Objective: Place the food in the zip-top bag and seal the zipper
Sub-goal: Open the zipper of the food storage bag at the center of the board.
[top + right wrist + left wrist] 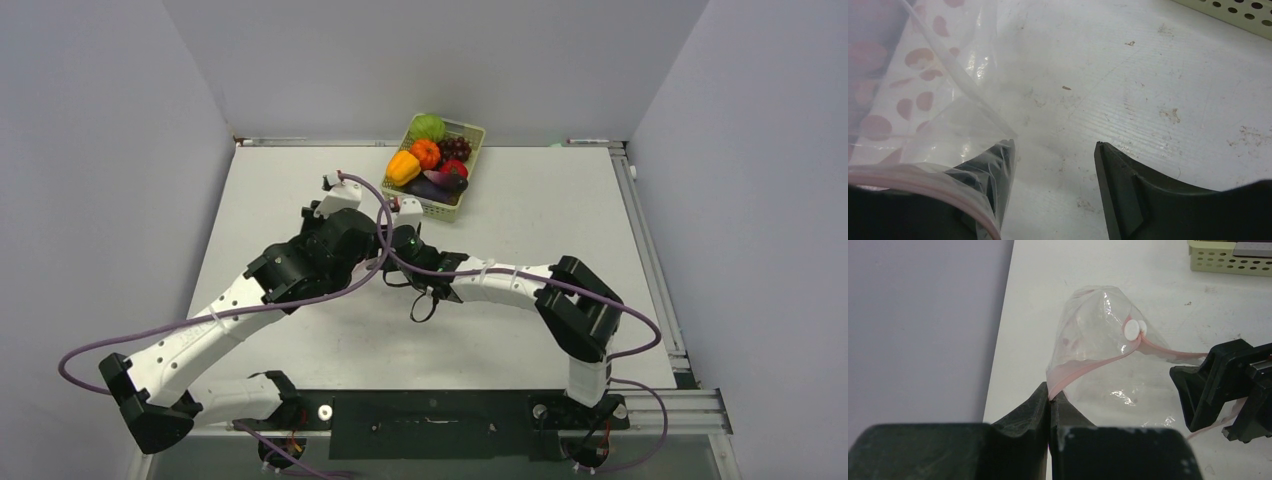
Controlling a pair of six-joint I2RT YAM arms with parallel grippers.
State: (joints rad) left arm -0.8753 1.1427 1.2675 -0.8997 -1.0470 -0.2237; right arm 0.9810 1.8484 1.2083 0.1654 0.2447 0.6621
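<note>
The clear zip-top bag (1098, 355) with faint pink dots stands puffed up on the table. My left gripper (1050, 399) is shut on one end of its pink zipper (1083, 369); a white slider (1133, 329) sits further along the strip. My right gripper (1053, 170) is open at the bag's other side: its left finger (990, 170) is draped in bag film (923, 100), its right finger (1128, 190) is over bare table. The food lies in the basket: green piece (428, 127), orange piece (426, 153), yellow-orange pepper (402, 167), grapes (456, 148), red piece (455, 168), eggplant (440, 184).
The pale green slatted basket (470, 130) stands at the table's back edge, right of centre, just beyond both grippers. It also shows in the left wrist view (1228, 262). The two arms meet at mid-table and hide the bag from above. Grey walls close in the left and back.
</note>
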